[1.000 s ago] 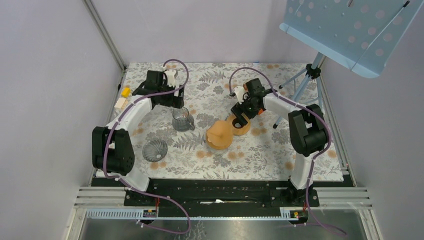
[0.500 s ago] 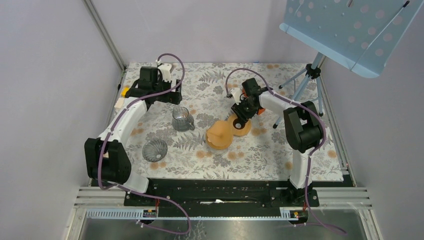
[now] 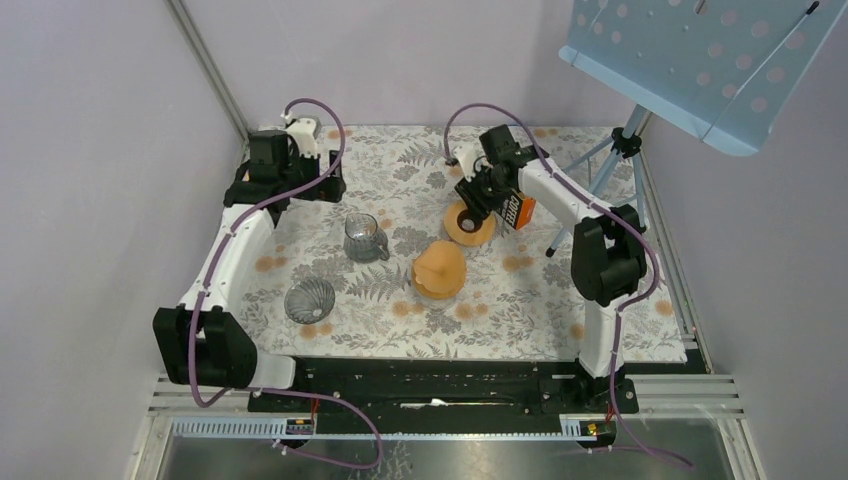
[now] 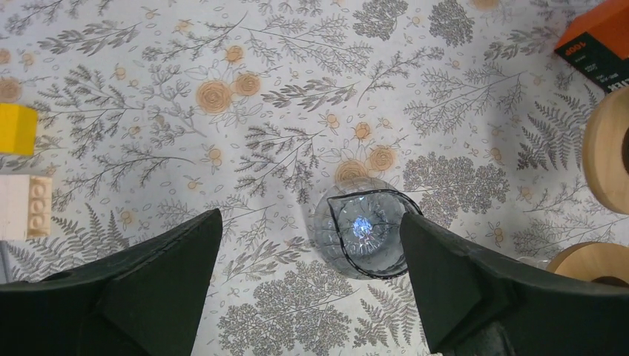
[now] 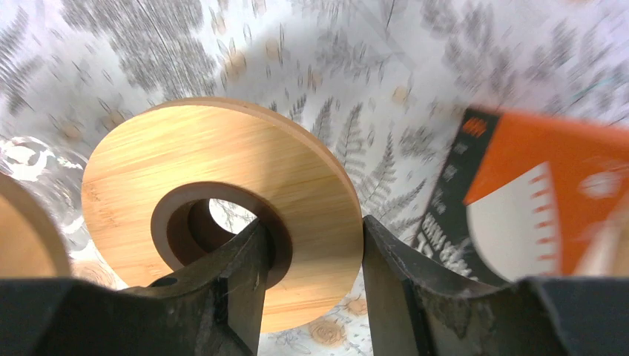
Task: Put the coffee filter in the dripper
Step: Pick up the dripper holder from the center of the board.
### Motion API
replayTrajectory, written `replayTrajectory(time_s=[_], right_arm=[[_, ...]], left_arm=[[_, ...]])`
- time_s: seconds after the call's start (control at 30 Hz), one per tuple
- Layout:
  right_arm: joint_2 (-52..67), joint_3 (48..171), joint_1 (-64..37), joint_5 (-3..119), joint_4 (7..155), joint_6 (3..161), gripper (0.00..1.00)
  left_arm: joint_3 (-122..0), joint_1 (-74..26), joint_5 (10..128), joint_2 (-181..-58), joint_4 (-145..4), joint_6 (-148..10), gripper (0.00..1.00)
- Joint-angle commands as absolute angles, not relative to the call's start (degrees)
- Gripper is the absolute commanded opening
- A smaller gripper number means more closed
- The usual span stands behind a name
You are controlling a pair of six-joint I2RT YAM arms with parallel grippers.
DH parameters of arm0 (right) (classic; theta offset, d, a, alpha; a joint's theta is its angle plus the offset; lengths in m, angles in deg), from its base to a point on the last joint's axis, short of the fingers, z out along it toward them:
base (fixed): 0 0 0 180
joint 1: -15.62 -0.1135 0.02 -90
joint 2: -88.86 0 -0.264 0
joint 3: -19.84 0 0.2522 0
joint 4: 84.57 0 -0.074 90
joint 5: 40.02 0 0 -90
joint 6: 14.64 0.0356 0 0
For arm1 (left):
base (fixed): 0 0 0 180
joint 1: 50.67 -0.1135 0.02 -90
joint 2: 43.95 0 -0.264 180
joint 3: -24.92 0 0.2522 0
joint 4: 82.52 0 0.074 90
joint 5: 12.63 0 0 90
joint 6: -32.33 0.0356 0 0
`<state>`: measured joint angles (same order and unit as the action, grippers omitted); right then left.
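Ring [image 5: 222,156] shifted rearward in right pincer [image 5: 311,222], lying flat.

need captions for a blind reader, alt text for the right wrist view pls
The right gripper clamps a wooden ring, one finger through its centre hole and the other outside its rim. A blurred orange and black box shows at the right, with a floral tablecloth beneath.

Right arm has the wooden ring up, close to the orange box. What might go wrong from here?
1. The right gripper pinches the wooden ring on one side only, one finger through its hole; the ring may swing or slip out.
2. The orange box is close beside the ring, so a sideways move may knock it.
3. The left gripper hangs open near the glass pitcher; a descent could tip it.
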<state>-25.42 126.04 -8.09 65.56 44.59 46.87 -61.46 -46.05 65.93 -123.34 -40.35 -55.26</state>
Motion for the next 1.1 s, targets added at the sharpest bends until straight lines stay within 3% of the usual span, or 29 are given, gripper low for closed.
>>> replayTrajectory(time_s=[0.0,0.43,0.93,1.07], right_arm=[[-23.4,137.91,-11.7,66.54,39.46,47.24,0.25],[-41.79,178.27,-25.35,64.71,19.13,48.78,0.25],[-51.56,187.12,-31.65,62.37,26.49,51.32,0.22],[-52.86,188.3,-31.8,62.03,28.34,52.16,0.22]], left_arm=[[-61.81,-49.48,62.79,-120.15,-40.89,-56.93,0.99],[-57.25,-65.67,55.55,-114.9,-40.26,-61.22,0.99],[-52.43,-73.34,51.61,-111.02,-39.69,-58.69,0.99],[-50.17,-73.32,44.54,-111.14,-40.37,-58.11,0.99]])
